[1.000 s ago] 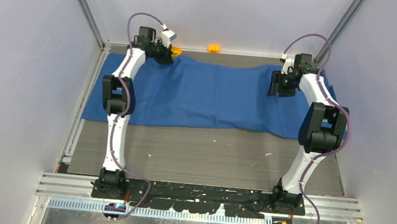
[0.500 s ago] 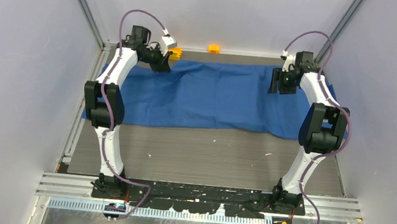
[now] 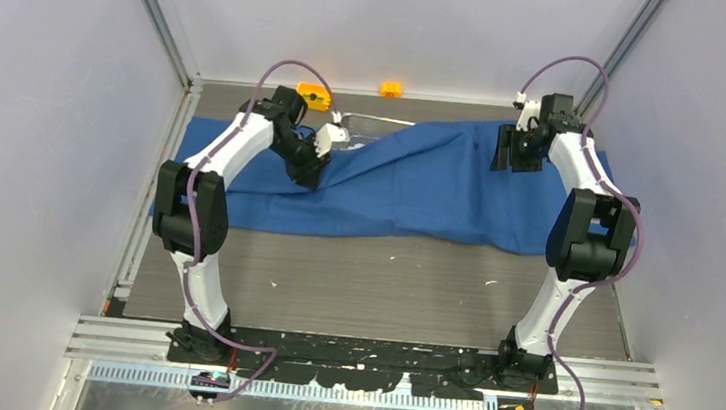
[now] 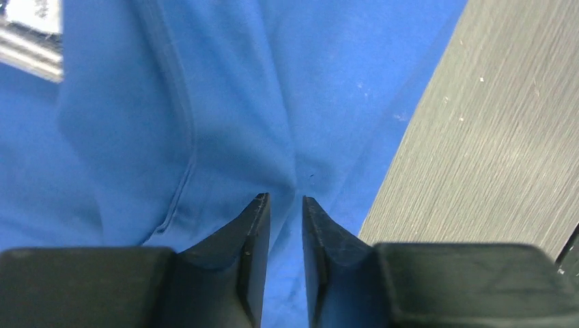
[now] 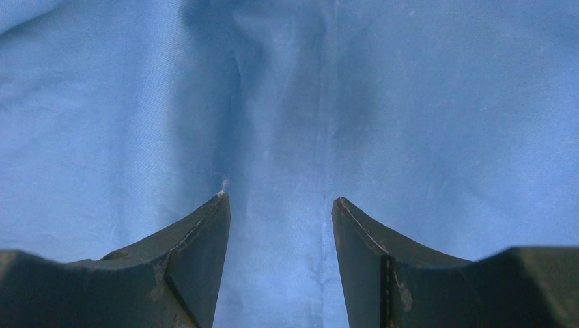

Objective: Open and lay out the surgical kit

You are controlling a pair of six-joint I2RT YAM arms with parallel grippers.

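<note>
The large blue cloth wrap (image 3: 421, 186) lies across the far half of the table. Its far left part is folded back toward me, baring a strip of steel rim (image 3: 375, 120); I cannot tell whether it is the basket or the tray. My left gripper (image 3: 312, 173) sits low on that folded part. In the left wrist view its jaws (image 4: 286, 198) stand a narrow gap apart, with a pucker of cloth (image 4: 205, 102) just ahead of the tips and the steel rim (image 4: 27, 53) at the top left. My right gripper (image 3: 512, 161) hovers open over the cloth's far right (image 5: 280, 198), holding nothing.
Two small orange blocks sit at the back edge, one (image 3: 312, 93) just behind the steel rim and one (image 3: 390, 89) by the wall. Bare grey table (image 3: 372, 276) runs along the near side. Walls close in left, right and behind.
My left arm moved straight nearer, dragging the cloth's far edge back and uncovering the steel rim. Its jaws have parted slightly. The right arm stayed put.
</note>
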